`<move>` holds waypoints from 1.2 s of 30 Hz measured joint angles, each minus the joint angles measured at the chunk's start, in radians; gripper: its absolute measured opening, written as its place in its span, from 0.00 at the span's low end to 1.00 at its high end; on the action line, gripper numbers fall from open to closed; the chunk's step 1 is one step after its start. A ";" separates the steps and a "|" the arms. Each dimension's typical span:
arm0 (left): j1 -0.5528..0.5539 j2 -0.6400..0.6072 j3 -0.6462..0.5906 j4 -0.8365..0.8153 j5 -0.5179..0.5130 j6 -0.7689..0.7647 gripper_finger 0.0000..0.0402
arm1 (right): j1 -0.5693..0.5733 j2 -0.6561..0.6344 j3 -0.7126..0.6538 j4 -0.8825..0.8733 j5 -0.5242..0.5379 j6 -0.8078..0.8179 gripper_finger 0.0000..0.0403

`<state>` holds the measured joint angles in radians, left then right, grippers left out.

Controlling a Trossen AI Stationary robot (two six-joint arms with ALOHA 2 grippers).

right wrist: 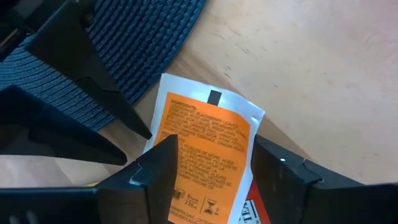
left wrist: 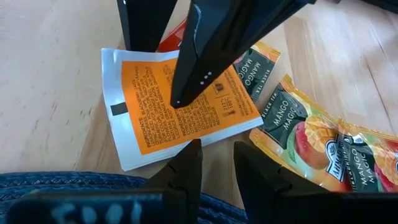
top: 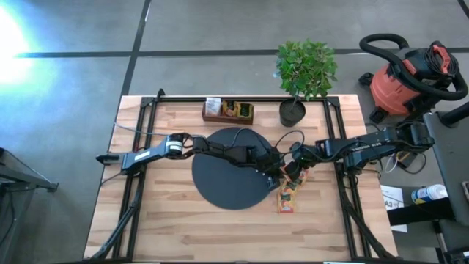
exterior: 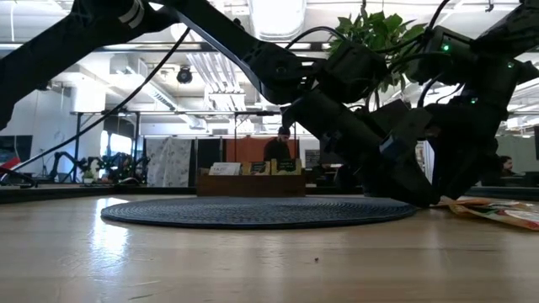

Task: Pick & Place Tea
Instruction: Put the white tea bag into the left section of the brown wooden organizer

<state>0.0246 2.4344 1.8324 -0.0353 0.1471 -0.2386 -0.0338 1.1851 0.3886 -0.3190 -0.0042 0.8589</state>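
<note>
My left gripper [left wrist: 214, 165] and right gripper [right wrist: 211, 168] both hang unclenched over one white-and-orange sachet [left wrist: 180, 106], right of centre in the high view beside the black mat [top: 220, 183]. Three mango sachets [left wrist: 323, 146] lie alongside.

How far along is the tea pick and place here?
Done: wooden box already holds some sachets. In hand: both claws, left claw and right claw, meet over the white-and-orange sachet by the black mat. Left: mango sachets on the table.
</note>
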 joint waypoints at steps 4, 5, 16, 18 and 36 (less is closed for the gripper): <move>0.000 0.000 0.000 0.000 0.000 0.000 0.24 | 0.001 0.001 0.001 0.007 -0.011 -0.002 0.48; 0.000 0.000 0.000 0.000 0.000 0.000 0.24 | 0.001 0.001 0.001 0.008 -0.014 -0.002 0.48; 0.001 0.000 0.000 0.000 0.000 0.000 0.24 | 0.001 0.001 0.001 0.012 -0.031 -0.006 0.48; 0.002 -0.001 0.000 0.000 0.000 0.000 0.24 | 0.001 0.001 0.001 0.012 -0.031 -0.006 0.48; 0.002 -0.002 0.000 0.000 0.000 0.000 0.24 | 0.001 0.001 0.002 0.012 -0.027 -0.006 0.48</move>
<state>0.0261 2.4329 1.8320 -0.0349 0.1474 -0.2386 -0.0330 1.1858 0.3904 -0.3070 -0.0315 0.8524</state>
